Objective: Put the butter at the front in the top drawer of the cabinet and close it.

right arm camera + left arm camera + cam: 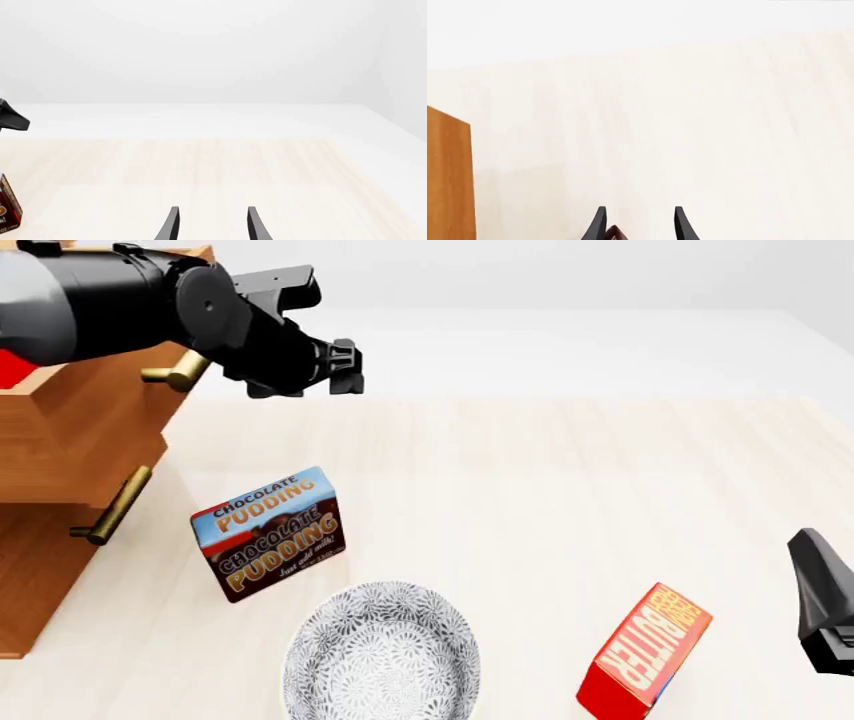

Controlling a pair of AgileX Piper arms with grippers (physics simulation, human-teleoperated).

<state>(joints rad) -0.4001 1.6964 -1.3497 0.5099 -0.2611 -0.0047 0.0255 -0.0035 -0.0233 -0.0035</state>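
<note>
Two claws, both spread and empty: left claw (350,366) hovers beside the open top drawer (80,430), right claw (212,212) idles low. Red sliver in the drawer is probably the butter (8,370), mostly hidden by the arm. To close, push flat on the drawer front near the handle (180,370), straight into the cabinet (34,590).

front: high, forward-down | wrists: left higher, looking down; right low along table (561,480) | shared: tabletop
</note>
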